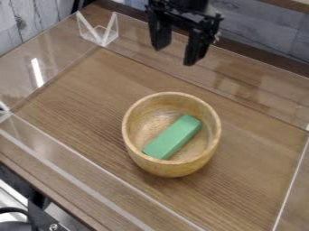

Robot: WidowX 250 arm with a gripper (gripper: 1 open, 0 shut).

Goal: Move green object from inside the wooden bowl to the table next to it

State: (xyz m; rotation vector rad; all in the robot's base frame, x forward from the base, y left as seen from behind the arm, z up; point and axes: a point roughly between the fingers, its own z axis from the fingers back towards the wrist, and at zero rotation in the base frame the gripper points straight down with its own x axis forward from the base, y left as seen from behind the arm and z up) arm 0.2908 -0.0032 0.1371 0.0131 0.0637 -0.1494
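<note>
Spanning the view, brown wood-grain table surrounds the wooden bowl.

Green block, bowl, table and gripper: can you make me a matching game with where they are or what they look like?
1. green block
2. bowl
3. table
4. gripper

A. brown, under the bowl
B. open, beyond the bowl
C. inside the bowl
D. round and light tan

Pairs: 1-C, 2-D, 3-A, 4-B
</note>
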